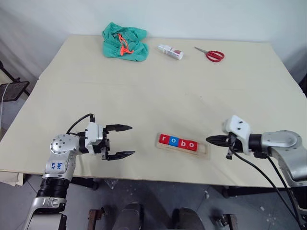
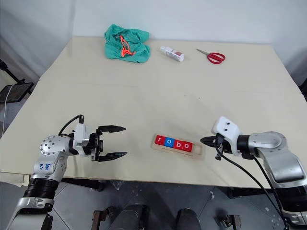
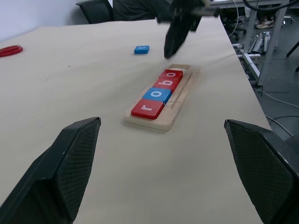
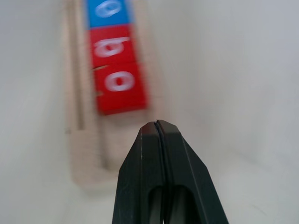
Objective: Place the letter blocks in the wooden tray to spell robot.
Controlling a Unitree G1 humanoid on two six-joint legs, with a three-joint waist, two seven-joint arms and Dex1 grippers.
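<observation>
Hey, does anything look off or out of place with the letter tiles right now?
One blue tile lies loose on the table, apart from the wooden tray. The tray holds r, o, b, o, and its last slot is empty.

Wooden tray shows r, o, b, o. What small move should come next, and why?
Probably send the right gripper, shut and empty, to the loose blue block on the table beyond it. The wooden tray holds four blocks, its last slot by that gripper bare.

Green cloth (image 1: pixel 124 41) (orange cord), small bottle (image 1: pixel 171 51), red scissors (image 1: pixel 210 54).
</observation>
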